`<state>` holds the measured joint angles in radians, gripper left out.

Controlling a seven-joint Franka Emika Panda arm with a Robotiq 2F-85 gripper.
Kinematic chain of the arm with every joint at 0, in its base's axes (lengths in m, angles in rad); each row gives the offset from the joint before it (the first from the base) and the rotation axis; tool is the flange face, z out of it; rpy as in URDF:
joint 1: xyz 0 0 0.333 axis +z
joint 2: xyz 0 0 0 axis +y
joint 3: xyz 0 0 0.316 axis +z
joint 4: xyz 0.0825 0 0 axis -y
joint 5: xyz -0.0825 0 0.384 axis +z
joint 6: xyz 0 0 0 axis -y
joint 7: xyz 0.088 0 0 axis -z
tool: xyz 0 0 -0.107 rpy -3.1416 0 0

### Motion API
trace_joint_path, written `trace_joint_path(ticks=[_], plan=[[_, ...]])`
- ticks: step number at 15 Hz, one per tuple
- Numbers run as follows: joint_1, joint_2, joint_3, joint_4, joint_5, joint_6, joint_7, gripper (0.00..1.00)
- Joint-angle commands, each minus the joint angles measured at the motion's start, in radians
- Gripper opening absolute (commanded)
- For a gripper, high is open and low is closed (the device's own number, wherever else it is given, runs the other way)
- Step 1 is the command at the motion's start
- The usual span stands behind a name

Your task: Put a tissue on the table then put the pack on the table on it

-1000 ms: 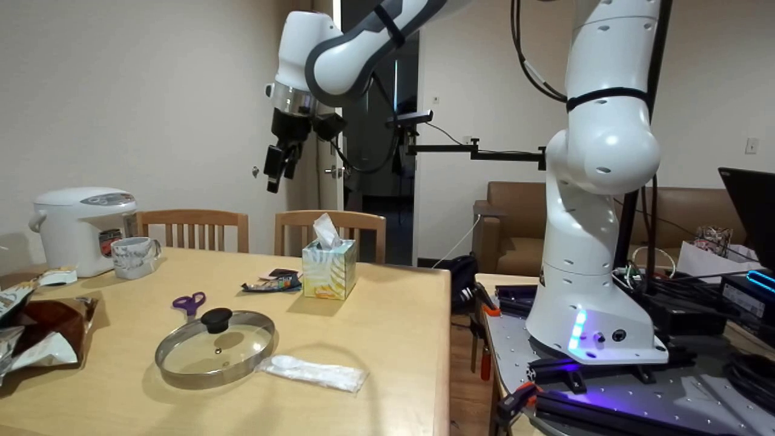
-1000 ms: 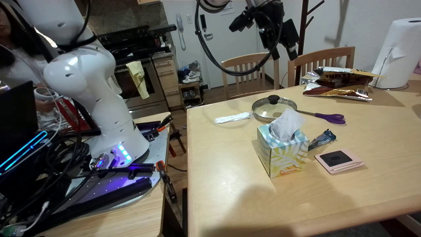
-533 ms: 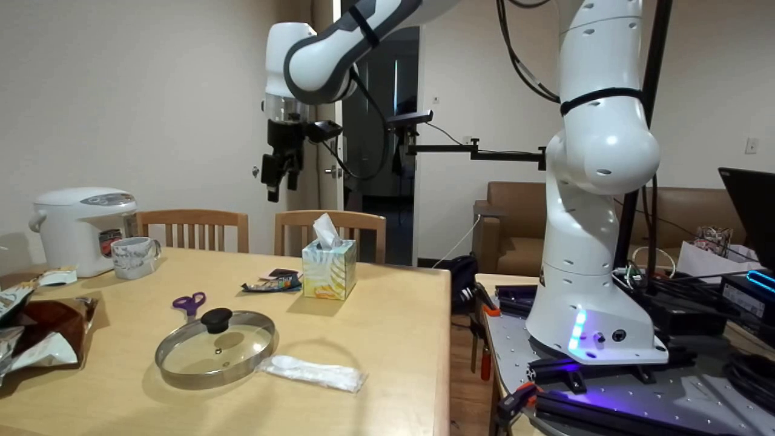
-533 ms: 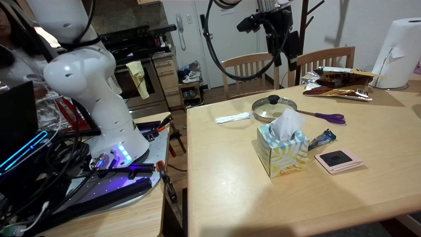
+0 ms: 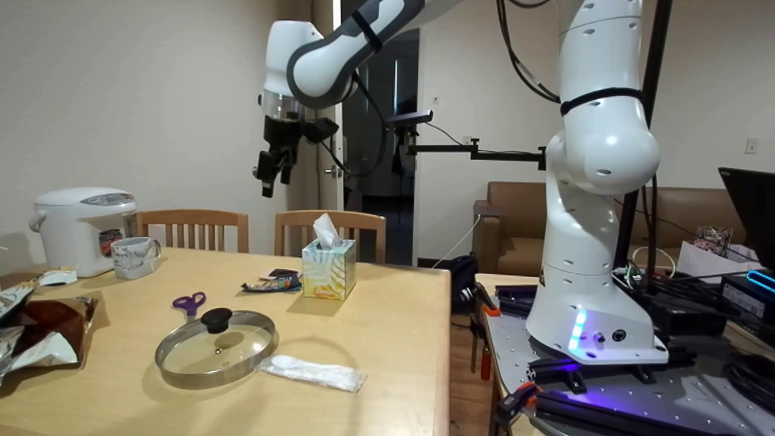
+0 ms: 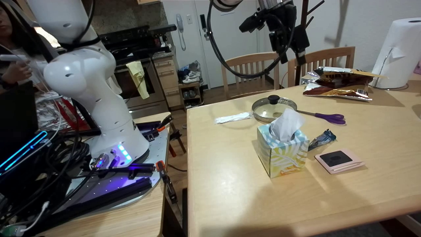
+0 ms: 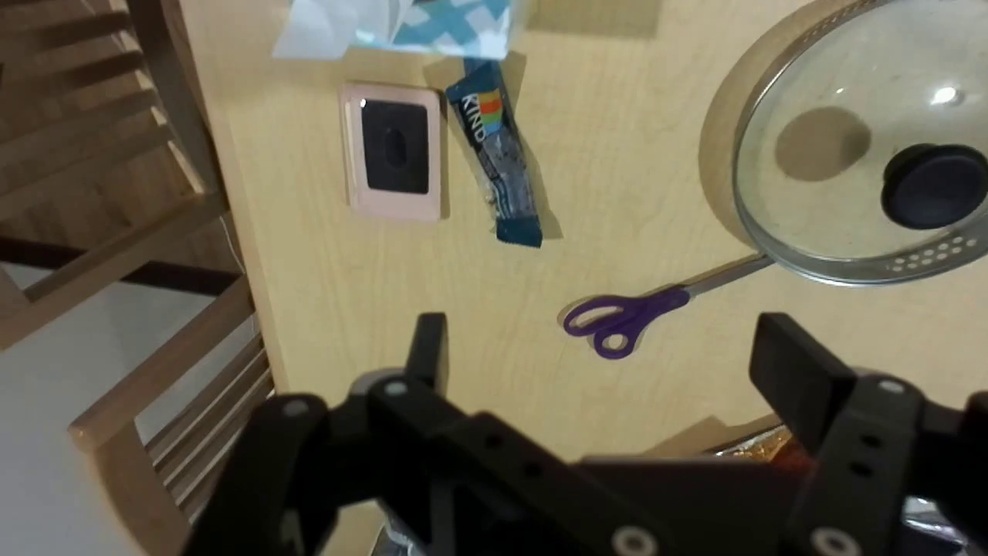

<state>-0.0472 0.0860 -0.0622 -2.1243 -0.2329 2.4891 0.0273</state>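
Observation:
My gripper [image 7: 606,340] stands open with nothing between its fingers. In both exterior views the gripper [image 5: 276,184] hangs high over the table [image 5: 399,327], well above the objects. A white tissue [image 6: 287,124] pokes up from the top slot of the yellow-green tissue box [image 6: 286,159]. Only part of that tissue [image 7: 316,27] shows at the top edge of the wrist view. The pack [image 5: 321,372], a flat white packet, lies on the table with one end beside the glass lid. It is out of the wrist view.
Round glass lid [image 6: 268,113] with black knob; purple scissors [image 7: 629,316] whose blades reach its rim. A KIND bar [image 7: 502,162] and pink card holder [image 7: 394,205] lie near the box. Foil bags [image 6: 340,89], paper towel roll [image 6: 394,56], mug [image 5: 133,257] and water boiler [image 5: 82,233] stand farther along.
My gripper has come down a little and hangs more upright than a second ago. Over the last half second it has shifted slightly away from the robot's base. The table objects have not moved.

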Motion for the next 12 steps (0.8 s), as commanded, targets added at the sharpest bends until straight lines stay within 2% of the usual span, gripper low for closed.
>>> trace_joint_path(ticks=[1,3,6,10,12], plan=[[-0.006,0.051,-0.018,0.027,-0.069,0.101,0.013,1.0],[-0.007,0.092,-0.023,0.055,-0.038,0.084,0.003,1.0],[-0.014,0.176,-0.009,0.123,0.057,-0.033,-0.06,1.0],[-0.033,0.333,0.008,0.284,0.171,-0.223,-0.143,1.0],[-0.036,0.405,0.007,0.359,0.169,-0.269,-0.166,1.0]])
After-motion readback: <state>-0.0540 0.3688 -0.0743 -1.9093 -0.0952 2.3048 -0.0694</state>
